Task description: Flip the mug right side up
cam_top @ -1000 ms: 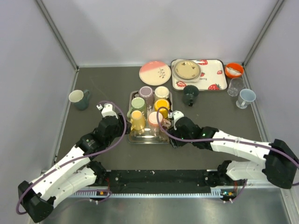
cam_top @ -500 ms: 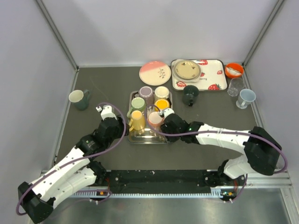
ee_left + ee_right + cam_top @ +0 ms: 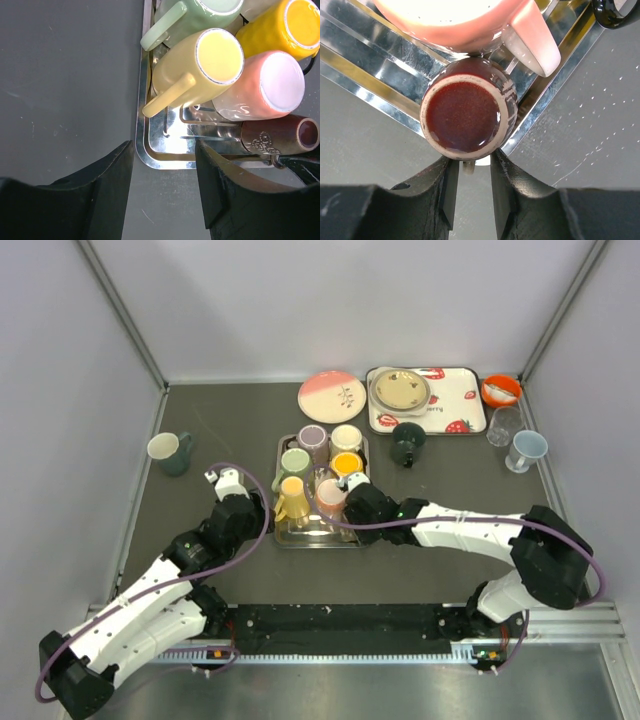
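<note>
Overhead: right gripper (image 3: 352, 498) low over near-right corner of tray (image 3: 310, 543); left gripper (image 3: 235, 485) just beside tray's left edge.

Left wrist: left fingers wide apart, holding nothing. Mug (image 3: 280, 136) brown, glossy, embossed wall, apparently standing upside down in tray's near-right corner, against pink cup (image 3: 260, 85).

Right wrist: mug's round dark-red end, pale-rimmed, faces camera; apparently the base. Right fingers narrowly apart, flanking a stub, likely the handle; contact not seen. Advice: close squarely there, lift clear of pink cup, then rotate.
</note>
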`<state>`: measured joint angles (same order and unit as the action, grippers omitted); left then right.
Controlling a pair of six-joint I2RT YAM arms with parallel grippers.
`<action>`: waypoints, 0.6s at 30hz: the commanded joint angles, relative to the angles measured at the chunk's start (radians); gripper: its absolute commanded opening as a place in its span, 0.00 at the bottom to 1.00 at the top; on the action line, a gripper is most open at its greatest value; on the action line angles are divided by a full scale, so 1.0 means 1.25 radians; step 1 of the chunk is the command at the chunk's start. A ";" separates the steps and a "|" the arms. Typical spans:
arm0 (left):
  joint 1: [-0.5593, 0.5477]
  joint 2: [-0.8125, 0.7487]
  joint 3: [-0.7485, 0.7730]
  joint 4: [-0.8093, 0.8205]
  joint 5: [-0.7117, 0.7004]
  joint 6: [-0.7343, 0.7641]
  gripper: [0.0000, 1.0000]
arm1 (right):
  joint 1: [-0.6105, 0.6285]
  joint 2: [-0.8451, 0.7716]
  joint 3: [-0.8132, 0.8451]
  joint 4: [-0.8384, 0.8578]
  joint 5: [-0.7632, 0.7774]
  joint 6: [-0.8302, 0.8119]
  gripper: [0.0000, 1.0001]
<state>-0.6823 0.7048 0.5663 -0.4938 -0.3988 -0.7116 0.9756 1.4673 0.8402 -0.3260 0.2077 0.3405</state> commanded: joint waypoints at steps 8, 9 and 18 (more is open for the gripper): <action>0.003 -0.009 -0.011 0.018 -0.007 -0.003 0.57 | 0.011 0.029 0.049 -0.001 0.001 -0.004 0.20; 0.003 -0.010 -0.012 0.020 -0.006 -0.004 0.57 | 0.011 0.031 0.049 -0.001 0.000 -0.004 0.13; 0.003 -0.015 -0.011 0.021 0.004 -0.007 0.56 | 0.010 -0.092 0.048 -0.040 0.002 0.017 0.00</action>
<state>-0.6823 0.7036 0.5514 -0.4934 -0.3973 -0.7124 0.9771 1.4910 0.8593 -0.3527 0.2085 0.3443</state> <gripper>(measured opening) 0.568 0.038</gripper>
